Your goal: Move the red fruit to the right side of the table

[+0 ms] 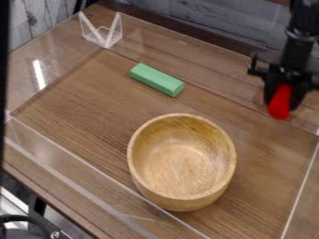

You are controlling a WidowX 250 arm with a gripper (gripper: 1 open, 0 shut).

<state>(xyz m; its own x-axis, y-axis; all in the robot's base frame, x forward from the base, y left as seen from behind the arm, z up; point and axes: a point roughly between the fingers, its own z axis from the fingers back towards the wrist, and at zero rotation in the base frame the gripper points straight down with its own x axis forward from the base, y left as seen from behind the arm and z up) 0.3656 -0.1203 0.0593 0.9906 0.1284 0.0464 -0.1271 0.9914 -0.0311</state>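
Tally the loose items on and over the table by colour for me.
Red: 1, the red fruit, held in the gripper
Green: 1, the green block
Light wood: 1, the wooden bowl
Total: 3

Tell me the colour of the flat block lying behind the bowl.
Green; the block shows clearly in the camera view.

Table [88, 107] — brown wood-grain top, low clear acrylic walls around the edge. Directly on it: flat green block [157, 80], lying at an angle toward the back, and a round light wooden bowl [182, 160] upright near the front — well apart from the block. Small clear angled piece [100, 31] at the back-left corner.
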